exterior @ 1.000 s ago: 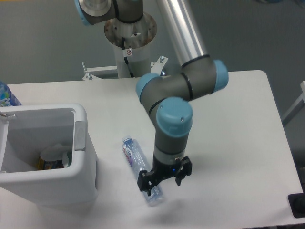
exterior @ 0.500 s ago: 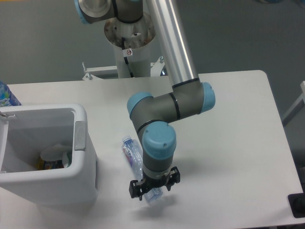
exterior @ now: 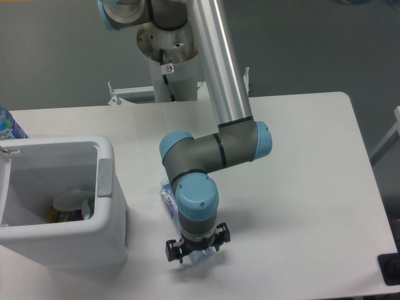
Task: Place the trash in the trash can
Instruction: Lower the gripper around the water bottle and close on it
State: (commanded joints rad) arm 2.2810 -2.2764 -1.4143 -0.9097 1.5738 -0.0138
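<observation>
The clear crushed bottle (exterior: 167, 197) with a bluish label lies on the white table, slanting from upper left to lower right, just right of the trash can. My gripper (exterior: 197, 250) is straight above its lower end, fingers open and straddling it, with the wrist hiding the bottle's middle. The white trash can (exterior: 106, 240) stands at the left with its grey handle tab (exterior: 105, 177) facing the bottle. White crumpled paper (exterior: 70, 200) lies inside the can.
Something yellow and blue (exterior: 62, 215) lies in the can beside the paper. A blue-labelled bottle (exterior: 9, 127) peeks in at the left edge. The robot's base post (exterior: 170, 69) stands at the back. A black object (exterior: 390, 267) sits at the right edge.
The arm has swung left and lowered, carrying the gripper from beside the bottle's lower end to directly over it. The bottle has not moved.
</observation>
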